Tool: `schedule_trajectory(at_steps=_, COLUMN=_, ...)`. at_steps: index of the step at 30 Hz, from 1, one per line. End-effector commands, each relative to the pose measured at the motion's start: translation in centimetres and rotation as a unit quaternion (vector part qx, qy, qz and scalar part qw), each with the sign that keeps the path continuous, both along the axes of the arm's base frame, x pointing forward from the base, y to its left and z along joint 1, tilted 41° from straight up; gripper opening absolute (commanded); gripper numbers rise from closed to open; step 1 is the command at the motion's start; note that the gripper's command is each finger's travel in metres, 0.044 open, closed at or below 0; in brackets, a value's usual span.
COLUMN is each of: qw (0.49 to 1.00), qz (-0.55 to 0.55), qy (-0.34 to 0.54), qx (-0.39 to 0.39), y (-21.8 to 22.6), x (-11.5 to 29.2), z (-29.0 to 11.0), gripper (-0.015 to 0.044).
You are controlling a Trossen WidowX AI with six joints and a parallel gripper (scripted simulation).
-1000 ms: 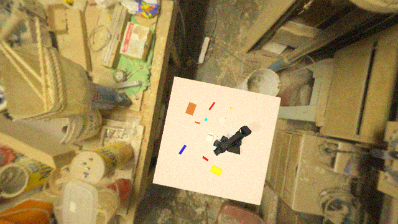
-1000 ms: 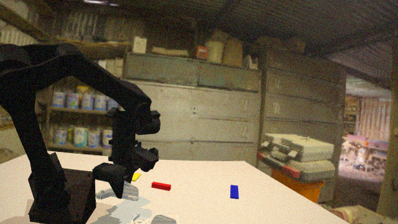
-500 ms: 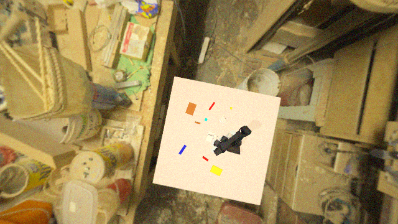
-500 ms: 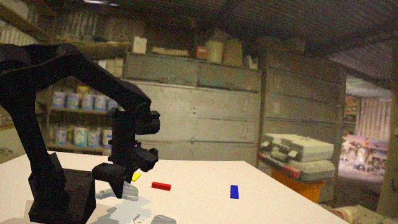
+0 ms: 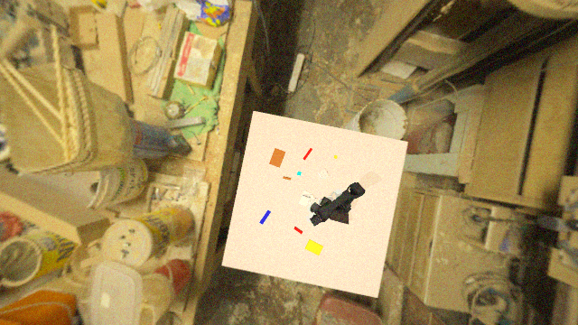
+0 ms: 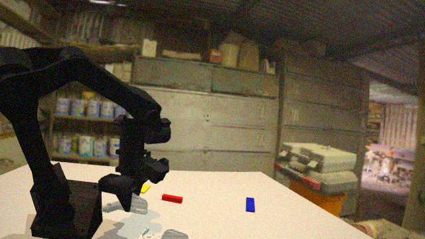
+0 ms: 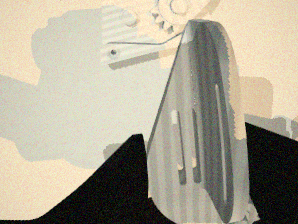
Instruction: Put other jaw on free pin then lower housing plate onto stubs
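1. Gripper state. The gripper [image 5: 316, 213] [image 6: 130, 206] [image 7: 186, 137] is pinching a grey, slotted part, which you can take as the loose jaw [image 6: 139, 204] [image 7: 200, 120]. In the exterior view, this part hangs low over the table [image 5: 357, 271] [image 6: 212, 219] [image 7: 72, 188]. Its clearance cannot be measured from these views.

2. Assembly location. The pale base assembly [image 5: 307, 198] [image 6: 149, 234] [image 7: 127, 42] lies on the table, just left of the gripper in the top view. Beside it, in the exterior view, lies a second grey part [image 6: 174, 234], probably the jaw already on its pin. The wrist view shows pale gear teeth [image 7: 160, 21] at the far edge, near the tip of the held part.

3. Completed work. You have one jaw seated, per the task, and the other apparently in the grip. No meshing between the two jaws is visible.

4. Remaining work. Place the held jaw on the free pin, mesh the teeth, lower the housing plate onto both stubs, check that it is level, and withdraw. The housing plate cannot be identified with certainty. Treat the job as being in its first half.

5. Caution. Align the bore and teeth before you lower; a tooth-on-tooth landing could tilt the jaw or shift the base assembly.
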State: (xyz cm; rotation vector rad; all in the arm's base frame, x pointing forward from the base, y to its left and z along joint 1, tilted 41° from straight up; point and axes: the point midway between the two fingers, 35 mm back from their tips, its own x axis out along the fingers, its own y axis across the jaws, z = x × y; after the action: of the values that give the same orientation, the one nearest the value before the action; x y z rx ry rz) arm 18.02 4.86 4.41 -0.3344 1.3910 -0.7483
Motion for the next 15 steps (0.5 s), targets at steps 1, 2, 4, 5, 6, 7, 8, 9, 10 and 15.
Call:
schedule_trajectory(at_steps=1, qw=1.000, qz=-0.003, qy=0.000, qx=0.002, y=0.06, x=-0.07, z=-0.09, gripper=0.0134)
schedule_trajectory(at_steps=2, qw=1.000, qz=-0.003, qy=0.000, qx=0.002, y=0.06, x=-0.07, z=-0.09, gripper=0.0134)
schedule_trajectory(at_steps=4, qw=1.000, qz=-0.004, qy=-0.001, qx=0.002, y=0.06, x=-0.07, z=-0.09, gripper=0.0134)
schedule_trajectory(at_steps=5, qw=1.000, qz=-0.008, qy=-0.004, qx=0.002, y=0.06, x=-0.07, z=-0.09, gripper=0.0134)
schedule_trajectory(at_steps=6, qw=1.000, qz=-0.012, qy=-0.007, qx=0.002, y=0.06, x=-0.07, z=-0.09, gripper=0.0134)
schedule_trajectory(at_steps=7, qw=1.000, qz=-0.013, qy=-0.008, qx=0.002, y=0.06, x=-0.07, z=-0.09, gripper=0.0134)
schedule_trajectory(at_steps=8, qw=1.000, qz=-0.013, qy=-0.008, qx=0.002, y=0.06, x=-0.07, z=-0.09, gripper=0.0134)
schedule_trajectory(at_steps=9, qw=1.000, qz=-0.013, qy=-0.008, qx=0.002, y=0.06, x=-0.07, z=-0.09, gripper=0.0134)
schedule_trajectory(at_steps=10, qw=1.000, qz=-0.013, qy=-0.008, qx=0.002, y=0.06, x=-0.07, z=-0.09, gripper=0.0134)
schedule_trajectory(at_steps=15, qw=1.000, qz=-0.013, qy=-0.008, qx=0.002, y=0.06, x=-0.07, z=-0.09, gripper=0.0134)
